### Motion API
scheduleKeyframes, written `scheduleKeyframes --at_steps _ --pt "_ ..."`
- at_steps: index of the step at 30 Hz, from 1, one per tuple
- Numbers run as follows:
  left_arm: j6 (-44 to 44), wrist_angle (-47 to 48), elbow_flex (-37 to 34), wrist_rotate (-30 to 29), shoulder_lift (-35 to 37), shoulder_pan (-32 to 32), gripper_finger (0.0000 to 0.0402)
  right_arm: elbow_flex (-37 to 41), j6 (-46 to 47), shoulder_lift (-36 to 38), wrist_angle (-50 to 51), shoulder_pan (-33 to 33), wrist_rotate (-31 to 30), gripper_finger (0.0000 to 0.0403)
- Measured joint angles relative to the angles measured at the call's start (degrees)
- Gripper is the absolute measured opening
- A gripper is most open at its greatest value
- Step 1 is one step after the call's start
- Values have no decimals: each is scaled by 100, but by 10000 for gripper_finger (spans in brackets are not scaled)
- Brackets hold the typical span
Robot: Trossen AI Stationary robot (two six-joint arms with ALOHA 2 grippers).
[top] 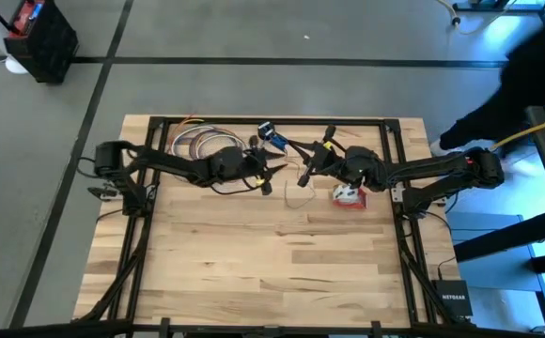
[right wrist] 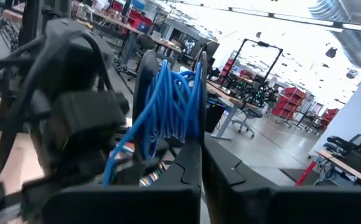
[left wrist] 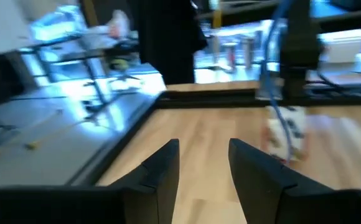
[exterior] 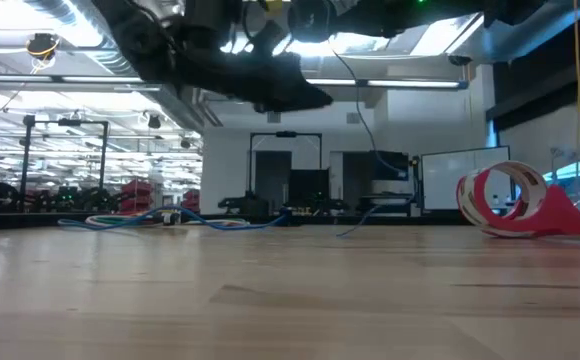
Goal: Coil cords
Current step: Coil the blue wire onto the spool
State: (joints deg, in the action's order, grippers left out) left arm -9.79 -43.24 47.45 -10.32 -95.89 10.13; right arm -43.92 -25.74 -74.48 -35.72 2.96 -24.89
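A: High view: both arms meet near the far middle of the tabletop (top: pixel 254 253). Left gripper (top: pixel 266 178) sits just left of centre, right gripper (top: pixel 303 175) just right of it, close together.

B: Left gripper state?

A: Left wrist view shows its fingers (left wrist: pixel 162 171) spread with a clear gap, nothing between them, bare wood below.

B: Right one?

A: Right gripper (right wrist: pixel 202 163) is pressed together, fingers meeting in its own wrist view. A coil of blue cord (right wrist: pixel 171 106) sits right in front of it, wound beside a dark round part. Cannot tell if the fingertips are pinching a strand.

B: Where are the cords?

A: The thin cord (top: pixel 296 197) shows as a faint loop on the wood just in front of the two grippers. The red-and-white tape roll (top: pixel 349 195) lies on the tabletop just under the right arm's wrist; low view has it at the right, resting on the wood (exterior: pixel 510 200). A pile of coloured cables (top: pixel 197 141) lies at the far edge behind the left arm.

B: Anyone nearby?

A: A person in dark clothes (top: pixel 526 84) stands off the table's far right corner.
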Motion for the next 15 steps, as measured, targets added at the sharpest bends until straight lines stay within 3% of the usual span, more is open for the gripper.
scheduleKeyframes --at_steps 6,15 --pt "257 69 316 1529 -264 2 131 0 -2 0 43 0 0 1" --pt "343 150 377 1613 -272 7 131 0 -4 0 20 0 0 1"
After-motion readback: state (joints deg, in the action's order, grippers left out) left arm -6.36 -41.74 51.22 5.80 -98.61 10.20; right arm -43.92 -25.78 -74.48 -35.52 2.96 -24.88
